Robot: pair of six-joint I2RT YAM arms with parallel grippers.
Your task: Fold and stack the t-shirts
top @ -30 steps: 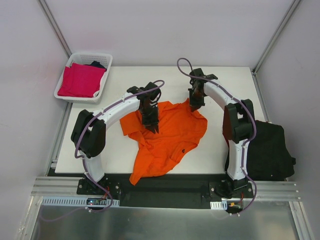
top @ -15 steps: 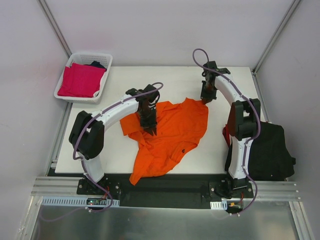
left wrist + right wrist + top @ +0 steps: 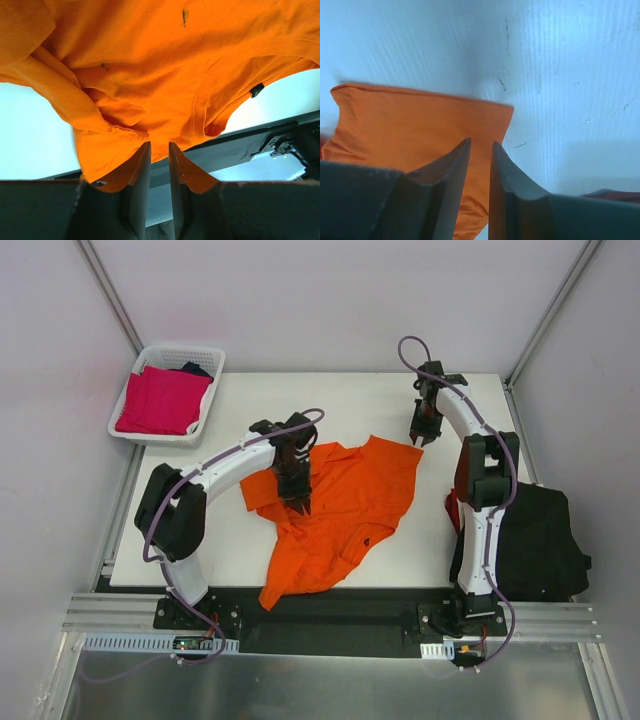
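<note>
We have the orange t-shirt (image 3: 350,502) lying rumpled across the middle of the table (image 3: 250,400), with one end trailing past the near edge. The left gripper (image 3: 302,504) hovers above the shirt's left part. Its jaws are drawn almost together and have nothing between the tips. The right gripper (image 3: 421,438) hovers at the shirt's far right corner, narrowed to a slit with nothing in it, and that corner lies flat. A black t-shirt (image 3: 540,540) sits off the table's right side. The magenta t-shirt (image 3: 160,400) rests in the white basket (image 3: 185,350) at far left.
</note>
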